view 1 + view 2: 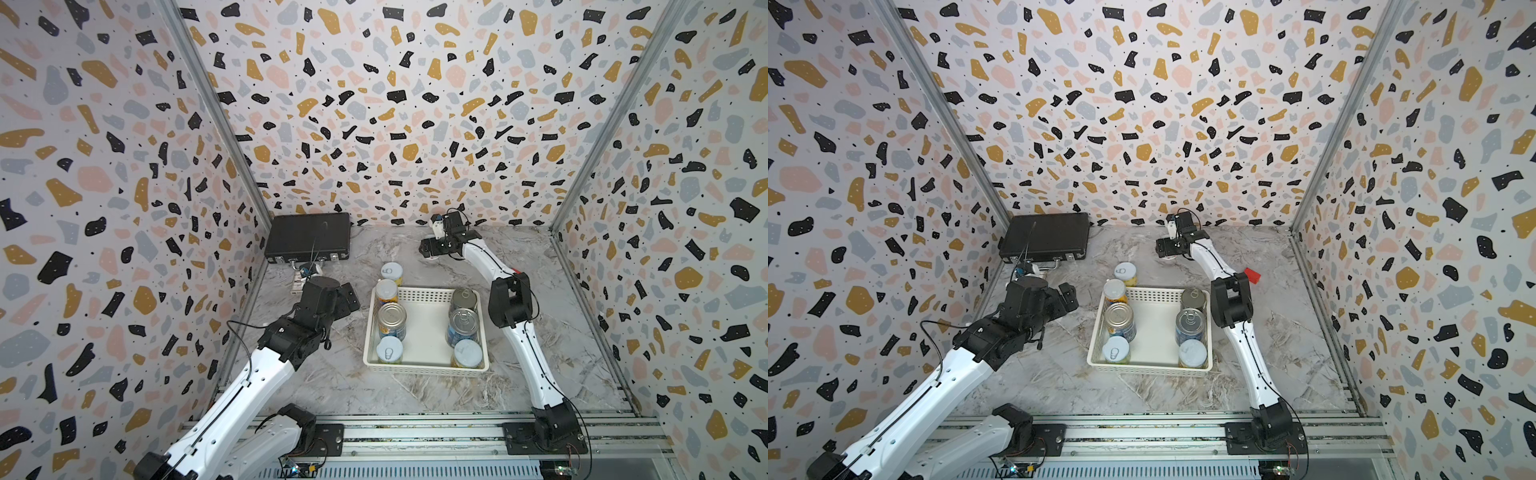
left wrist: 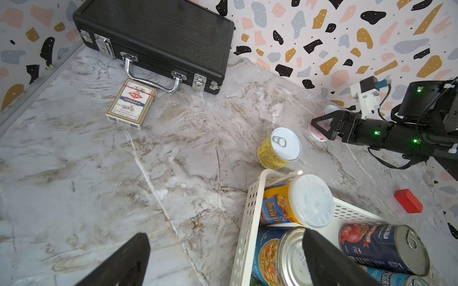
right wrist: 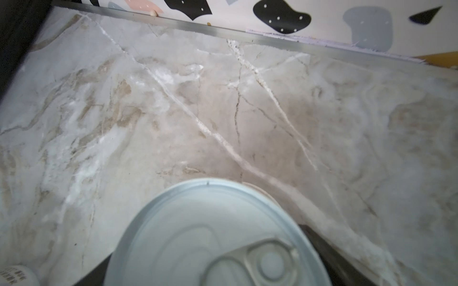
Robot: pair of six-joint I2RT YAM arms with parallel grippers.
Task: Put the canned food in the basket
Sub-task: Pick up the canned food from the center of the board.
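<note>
**Six in, two still out**

The basket (image 1: 426,368) sits mid-way across the table (image 1: 332,382), with six cans (image 1: 392,318) standing in two rows along its sides. My left gripper (image 2: 225,237) hangs beside it, fingers wide apart and empty. Near the back wall, my right gripper (image 1: 428,249) straddles the pink can (image 3: 213,235); I cannot tell whether the jaws are biting. The yellow can (image 2: 277,148) stands just behind the basket. I expect these to be rigid, slick-sided and fairly weighty, so I'd squeeze across the label at mid-height and keep them upright.
</note>
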